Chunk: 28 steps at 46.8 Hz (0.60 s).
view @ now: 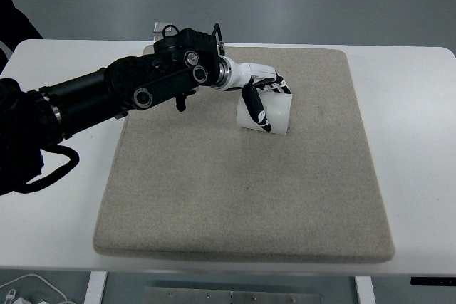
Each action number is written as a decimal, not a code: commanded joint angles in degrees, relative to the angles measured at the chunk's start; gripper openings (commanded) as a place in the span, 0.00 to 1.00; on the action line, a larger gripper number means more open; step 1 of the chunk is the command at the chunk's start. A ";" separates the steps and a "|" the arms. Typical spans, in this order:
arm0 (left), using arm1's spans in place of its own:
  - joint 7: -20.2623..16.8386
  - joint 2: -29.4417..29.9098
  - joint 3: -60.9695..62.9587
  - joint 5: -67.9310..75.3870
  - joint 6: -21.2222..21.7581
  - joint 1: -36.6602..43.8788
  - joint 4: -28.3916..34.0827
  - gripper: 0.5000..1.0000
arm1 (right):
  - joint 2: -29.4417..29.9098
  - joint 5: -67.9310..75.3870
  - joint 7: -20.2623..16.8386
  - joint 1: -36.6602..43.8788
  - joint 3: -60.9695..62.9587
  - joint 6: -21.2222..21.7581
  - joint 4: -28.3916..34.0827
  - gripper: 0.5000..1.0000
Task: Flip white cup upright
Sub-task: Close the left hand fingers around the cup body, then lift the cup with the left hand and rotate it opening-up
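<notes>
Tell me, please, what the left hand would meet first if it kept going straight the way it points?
The left hand points rightward and is already wrapped around the white cup. Beyond the cup, only bare beige mat seems to follow, then the white table.

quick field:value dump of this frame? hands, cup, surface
left hand: arm enters from the picture's left, fingers wrapped around the white cup
right hand: not in view
white cup: in the left hand's grasp, over the far middle of the mat; orientation unclear
beige mat: lies flat on the white table
cables: near-left corner, below the table edge
</notes>
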 commanded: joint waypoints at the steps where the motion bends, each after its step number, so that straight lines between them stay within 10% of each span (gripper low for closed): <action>1: -0.52 0.73 -1.81 -0.26 0.03 0.09 0.05 0.14 | 0.00 0.00 0.00 0.00 0.00 0.00 0.00 0.86; 28: -6.93 7.94 -12.88 -17.39 -0.59 2.46 1.55 0.15 | 0.00 0.00 0.00 0.00 0.00 0.00 0.00 0.86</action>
